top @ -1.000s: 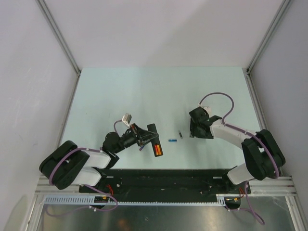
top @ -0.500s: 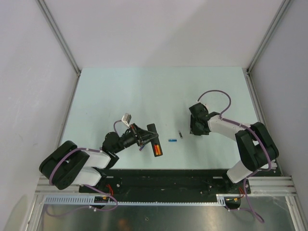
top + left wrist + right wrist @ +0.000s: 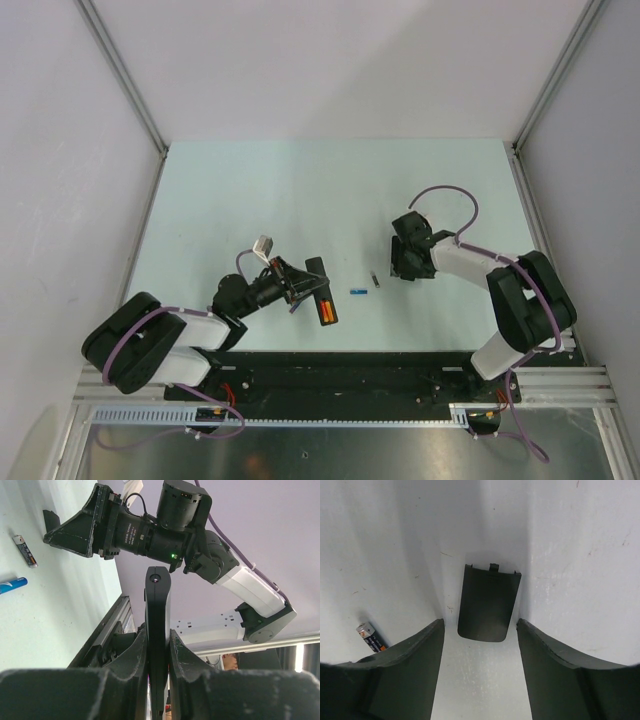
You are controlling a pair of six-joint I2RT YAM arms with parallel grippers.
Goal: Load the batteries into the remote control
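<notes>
My left gripper [image 3: 303, 285] is shut on the remote control [image 3: 322, 293], a slim black bar held tilted well above the table. The two orange-red batteries [image 3: 327, 311] lie in the recess at its near end. In the left wrist view the remote [image 3: 158, 625] shows edge-on between the pads, and the batteries are hidden. My right gripper [image 3: 401, 267] is open and low over the table. Its fingers straddle a flat black battery cover [image 3: 489, 602] that lies on the table just ahead of the fingertips.
A small blue cylinder [image 3: 357, 291] lies on the table right of the remote, but left of it in the left wrist view [image 3: 11, 585]. A tiny dark grey cell [image 3: 375, 279] lies between the grippers, left of the right gripper's fingers [image 3: 372, 636].
My right arm has drawn its gripper a little left and down towards the table. The left arm and the remote have not moved.
</notes>
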